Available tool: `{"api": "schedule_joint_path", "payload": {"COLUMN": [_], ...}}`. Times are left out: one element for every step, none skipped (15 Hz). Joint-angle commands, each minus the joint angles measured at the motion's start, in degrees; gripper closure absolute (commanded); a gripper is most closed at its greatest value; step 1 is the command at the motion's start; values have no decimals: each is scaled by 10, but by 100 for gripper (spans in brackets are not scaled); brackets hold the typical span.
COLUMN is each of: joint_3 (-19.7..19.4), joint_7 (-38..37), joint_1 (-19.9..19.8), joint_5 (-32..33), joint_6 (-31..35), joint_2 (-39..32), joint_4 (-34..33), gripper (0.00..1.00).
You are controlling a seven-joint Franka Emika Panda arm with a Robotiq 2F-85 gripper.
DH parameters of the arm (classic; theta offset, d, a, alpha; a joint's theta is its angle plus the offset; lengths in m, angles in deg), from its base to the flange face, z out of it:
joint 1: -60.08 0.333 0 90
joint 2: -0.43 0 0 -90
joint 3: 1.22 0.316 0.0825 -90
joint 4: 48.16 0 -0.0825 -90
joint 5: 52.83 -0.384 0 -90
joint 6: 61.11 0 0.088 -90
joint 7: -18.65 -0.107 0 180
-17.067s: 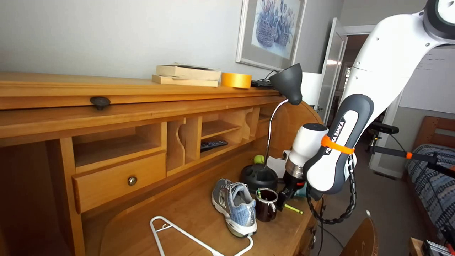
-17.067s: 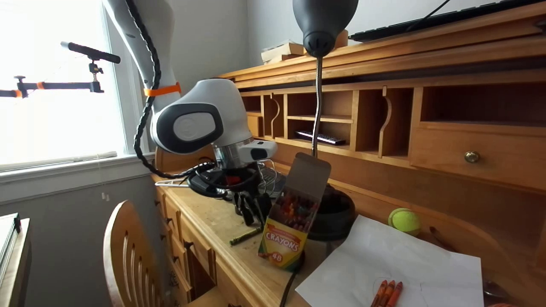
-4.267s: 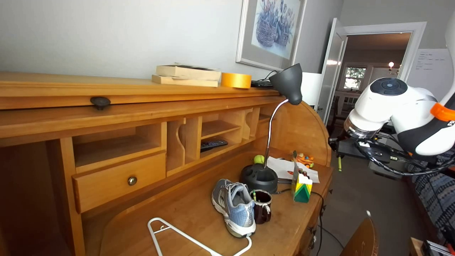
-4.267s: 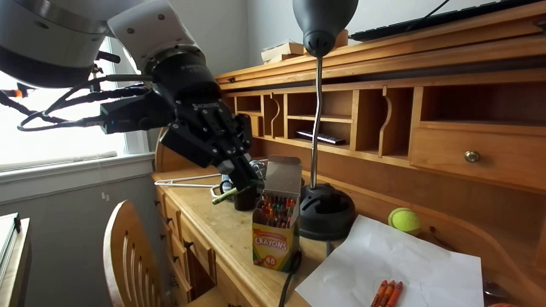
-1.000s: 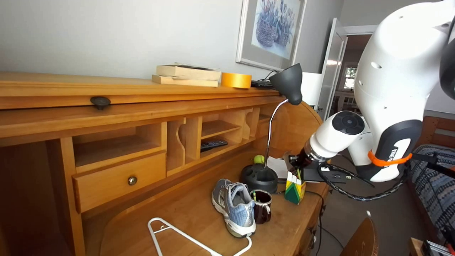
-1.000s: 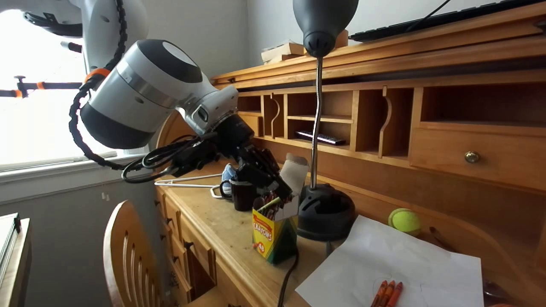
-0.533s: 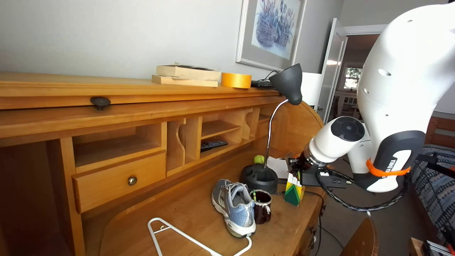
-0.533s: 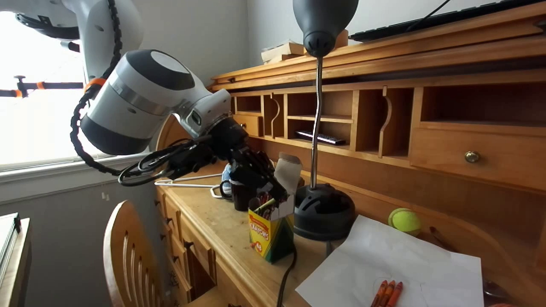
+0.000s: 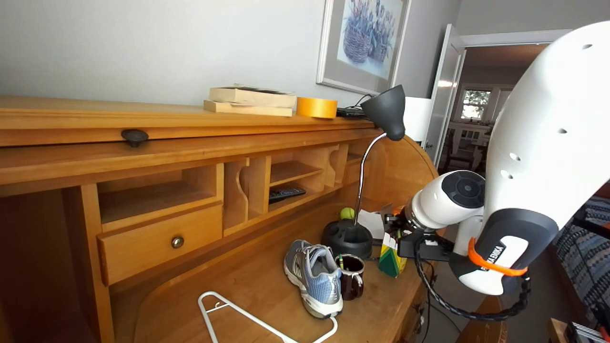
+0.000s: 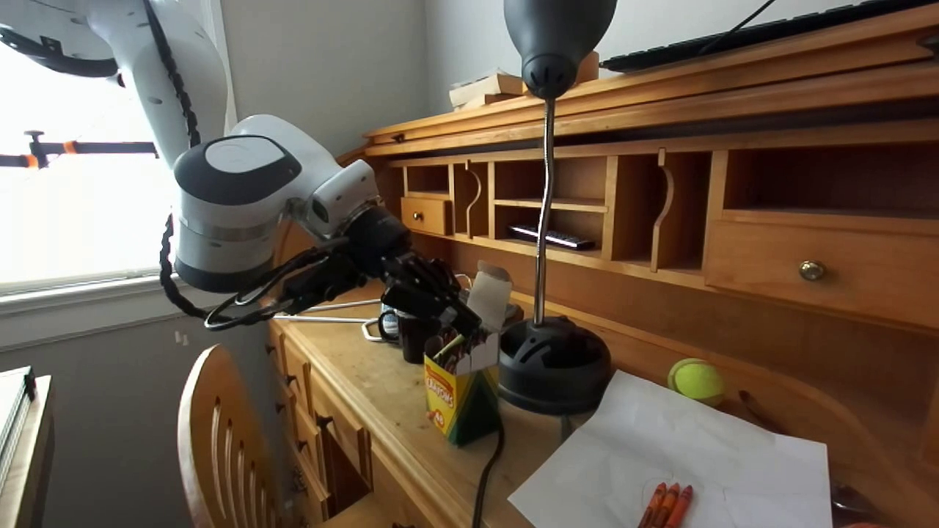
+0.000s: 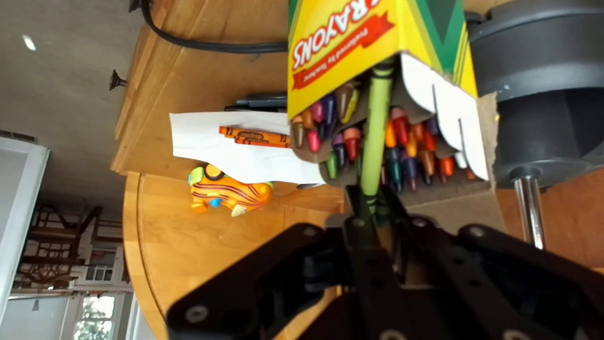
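In the wrist view my gripper (image 11: 375,200) is shut on one end of a yellow-green crayon (image 11: 376,132). The crayon's far end reaches into the open yellow and green crayon box (image 11: 344,42), beside its printed front wall. Several coloured crayon tips (image 11: 410,141) show inside. In an exterior view the box (image 10: 469,407) stands slightly tilted on the desk, its flap (image 10: 490,290) raised behind the fingers. There the gripper (image 10: 473,326) slants down over the box's mouth. In an exterior view the arm partly hides the box (image 9: 391,262).
The black lamp base (image 10: 554,370) stands right beside the box. A dark mug (image 9: 351,286) and a grey-blue shoe (image 9: 317,281) are close by. White paper (image 10: 704,447) bears orange crayons (image 10: 666,502). A cable (image 10: 486,477) runs past the box; an orange toy (image 11: 229,189) lies beyond.
Long before, the yellow-green crayon lay on the desk; later my gripper held it above. Over the last second the arm has shifted slightly, and the box has slid a little toward the mug.
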Motion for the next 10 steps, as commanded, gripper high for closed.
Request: {"api": "schedule_joint_path", "payload": {"joint_3": [34, 42, 49, 56, 61, 65, 68, 71, 76, 82], "joint_7": [94, 117, 138, 157, 176, 193, 209, 222, 236, 250], "joint_1": [15, 14, 14, 13, 14, 14, 17, 18, 16, 11], "joint_5": [-124, -148, -169, -188, -204, -220, -238, -253, -266, -275], "joint_6": [-6, -5, -5, -6, -11, -15, -18, -21, -20, -20], "joint_2": [8, 14, 18, 21, 21, 20, 14, 10, 9, 10], "joint_4": [8, 7, 6, 5, 3, 1, -1, -4, -6, -9], "gripper": [97, 97, 97, 97, 97, 97, 97, 97, 97, 97]}}
